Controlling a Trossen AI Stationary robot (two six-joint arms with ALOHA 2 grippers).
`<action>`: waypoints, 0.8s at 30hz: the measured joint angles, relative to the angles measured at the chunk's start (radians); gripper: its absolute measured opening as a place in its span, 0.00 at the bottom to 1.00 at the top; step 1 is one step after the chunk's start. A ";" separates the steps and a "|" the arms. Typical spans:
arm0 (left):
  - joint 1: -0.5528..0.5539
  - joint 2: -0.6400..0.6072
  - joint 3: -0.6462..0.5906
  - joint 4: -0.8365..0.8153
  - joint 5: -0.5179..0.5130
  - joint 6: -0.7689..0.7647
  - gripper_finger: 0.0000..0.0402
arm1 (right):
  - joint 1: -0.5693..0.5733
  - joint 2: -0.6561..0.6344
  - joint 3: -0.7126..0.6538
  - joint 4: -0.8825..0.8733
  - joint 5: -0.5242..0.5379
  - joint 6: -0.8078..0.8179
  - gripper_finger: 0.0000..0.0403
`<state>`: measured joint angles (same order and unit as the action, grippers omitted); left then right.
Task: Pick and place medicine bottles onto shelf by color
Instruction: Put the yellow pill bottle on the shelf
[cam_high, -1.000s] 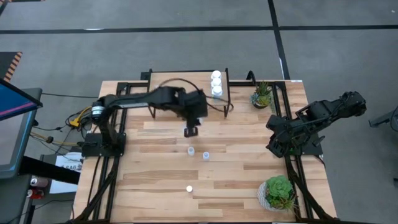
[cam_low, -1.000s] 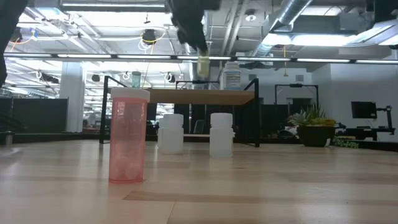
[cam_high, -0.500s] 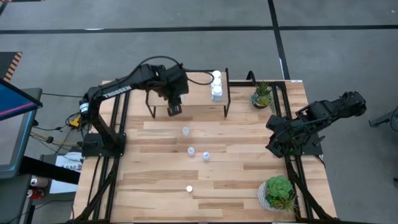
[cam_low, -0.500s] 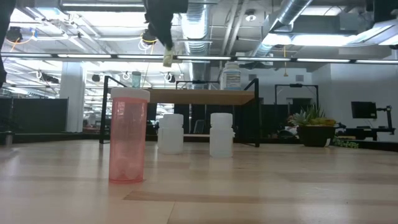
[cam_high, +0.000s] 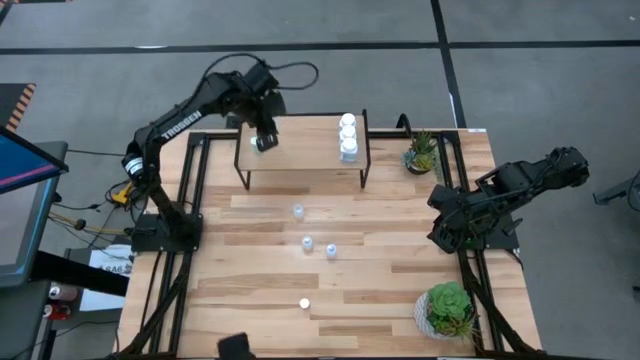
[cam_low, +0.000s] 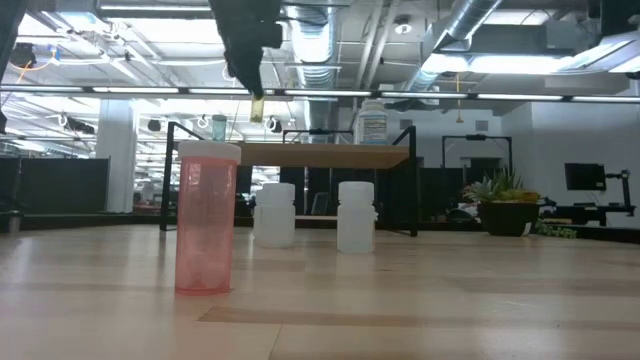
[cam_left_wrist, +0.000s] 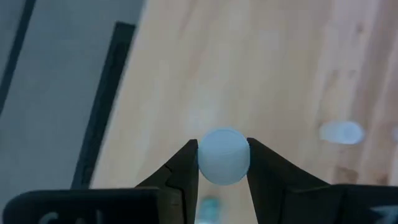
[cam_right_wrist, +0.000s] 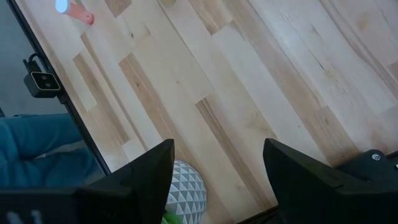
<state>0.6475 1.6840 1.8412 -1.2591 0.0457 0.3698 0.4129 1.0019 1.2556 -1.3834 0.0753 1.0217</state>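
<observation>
Left tool (cam_high: 262, 141) clamped, arm stretched far; right tool (cam_right_wrist: 217, 168) parted, arm folded.

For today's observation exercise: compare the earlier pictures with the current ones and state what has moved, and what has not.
The left gripper, shut on a small white-capped bottle, has carried it from above the open tabletop back and leftward, to over the left end of the shelf. The three bottles on the shelf's right end, the bottles on the table, the pink bottle and the parked right gripper stayed put.

You had one small bottle (cam_left_wrist: 223, 156) pinched above the shelf's (cam_high: 300, 155) left end; three stood at its right (cam_high: 347, 136).
</observation>
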 joint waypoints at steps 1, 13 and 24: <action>0.021 0.000 0.000 -0.002 0.001 0.010 0.22 | 0.000 0.000 0.000 0.000 0.000 0.000 0.67; 0.205 0.003 0.000 -0.012 0.083 0.115 0.22 | -0.001 0.000 0.000 0.010 0.002 0.000 0.67; 0.258 0.004 -0.123 -0.021 0.089 0.136 0.22 | -0.001 0.000 0.000 0.021 0.002 0.002 0.67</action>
<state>0.9058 1.6878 1.7184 -1.2800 0.1343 0.5060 0.4118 1.0019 1.2556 -1.3628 0.0772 1.0237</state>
